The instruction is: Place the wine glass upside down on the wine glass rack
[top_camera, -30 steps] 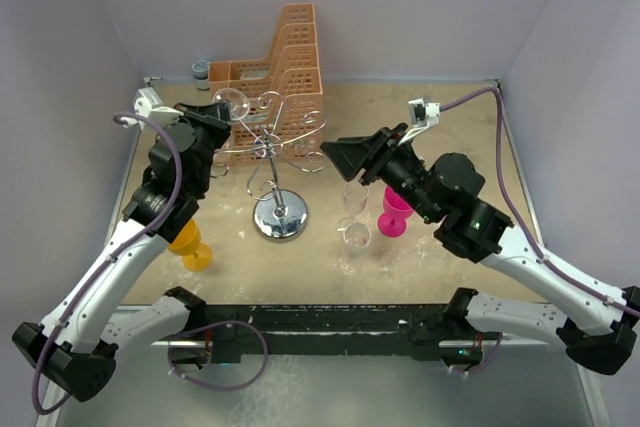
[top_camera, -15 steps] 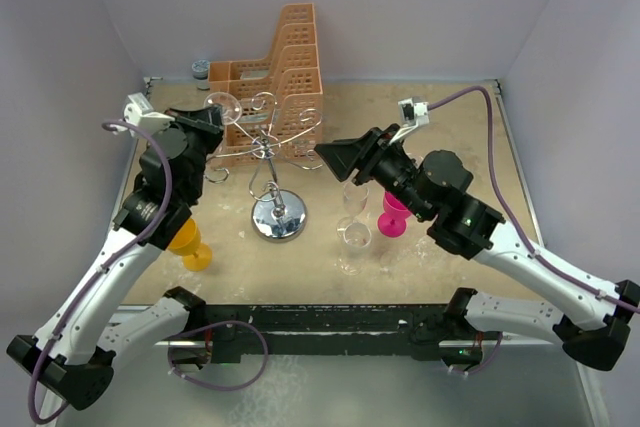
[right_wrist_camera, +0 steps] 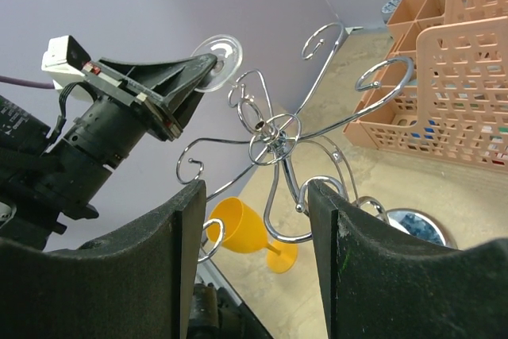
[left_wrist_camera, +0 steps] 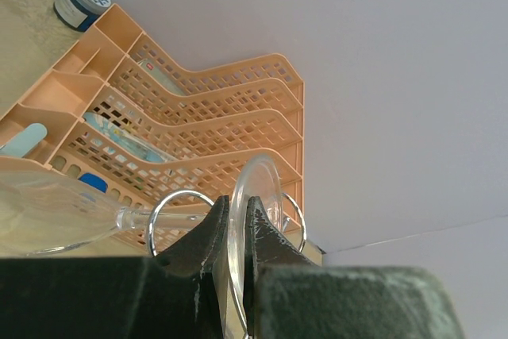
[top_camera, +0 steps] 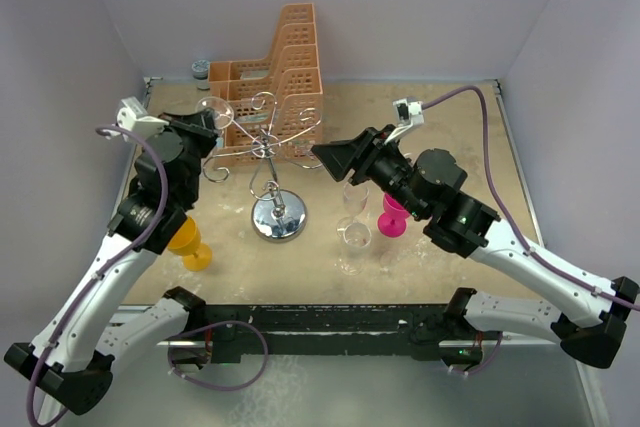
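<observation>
Sandy table (top_camera: 450,117), walled on three sides. Two arms reach in from the near edge toward its middle. Orange stepped basket (top_camera: 290,47) stands against the far edge, left of centre. Just in front of it is the wire rack (top_camera: 275,162), upright, its round shiny base on the table and its curled arms spread from the central post. Left gripper (top_camera: 205,127) hangs at the rack's left side, level with the curls, its fingers (left_wrist_camera: 213,224) pressed together on the rim of the foot of the wine glass (left_wrist_camera: 258,188). The glass is off the table, with its foot at the fingertips and its stem and bowl running back under the gripper. In the left wrist view a wire curl shows around the stem, but I cannot tell whether the stem sits in it or only passes before it. Right gripper (top_camera: 325,155) hovers just right of the rack, pointing at it, jaws well apart and holding nothing. Two more clear glasses (top_camera: 352,219) stand right of the rack's base, under the right arm. A pink cup (top_camera: 395,215) stands just beside them. A yellow cup (top_camera: 190,244) stands upright near the left edge. A small jar (top_camera: 201,69) sits in the far-left corner.
</observation>
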`<act>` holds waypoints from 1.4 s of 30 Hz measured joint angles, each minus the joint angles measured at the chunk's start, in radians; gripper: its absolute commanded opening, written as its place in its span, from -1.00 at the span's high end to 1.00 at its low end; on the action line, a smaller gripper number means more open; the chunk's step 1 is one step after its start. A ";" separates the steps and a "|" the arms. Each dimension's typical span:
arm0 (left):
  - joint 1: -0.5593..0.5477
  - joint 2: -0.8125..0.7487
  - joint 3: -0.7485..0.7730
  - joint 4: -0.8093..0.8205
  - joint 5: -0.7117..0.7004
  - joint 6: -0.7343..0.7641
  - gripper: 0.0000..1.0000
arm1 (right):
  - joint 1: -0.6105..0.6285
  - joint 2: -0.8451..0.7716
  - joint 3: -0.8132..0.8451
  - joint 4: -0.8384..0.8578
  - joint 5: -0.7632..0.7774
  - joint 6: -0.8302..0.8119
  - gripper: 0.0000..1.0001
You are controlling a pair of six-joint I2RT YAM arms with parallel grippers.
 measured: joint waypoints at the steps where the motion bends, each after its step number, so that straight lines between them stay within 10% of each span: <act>1: 0.000 -0.007 0.000 -0.008 0.000 0.000 1.00 | 0.000 0.000 0.000 0.000 0.000 0.002 -0.13; 18: 0.000 -0.039 0.000 -0.157 0.050 0.031 0.90 | 0.000 0.034 0.038 -0.078 0.090 0.012 -0.12; 42: 0.000 -0.096 0.028 -0.315 -0.001 0.080 0.07 | 0.000 0.041 0.076 -0.287 0.301 0.000 -0.13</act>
